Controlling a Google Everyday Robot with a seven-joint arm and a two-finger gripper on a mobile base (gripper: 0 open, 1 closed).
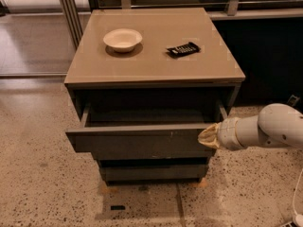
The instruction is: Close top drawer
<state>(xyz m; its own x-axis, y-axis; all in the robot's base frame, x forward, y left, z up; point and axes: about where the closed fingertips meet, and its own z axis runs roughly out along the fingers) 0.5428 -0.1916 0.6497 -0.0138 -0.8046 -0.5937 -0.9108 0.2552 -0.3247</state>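
The top drawer [137,141] of a grey-brown cabinet stands pulled out, its flat handleless front facing me with small pale scratch marks right of centre. What I see of its inside is bare. My gripper [204,137] comes in from the right on a white arm. Its pale tip rests against the right end of the drawer front.
On the cabinet top [156,65] sit a white bowl [122,39] and a black packet [183,49]. Lower drawer fronts [151,170] sit below the open one. Speckled floor surrounds the cabinet. A metal frame [68,11] stands at the back left.
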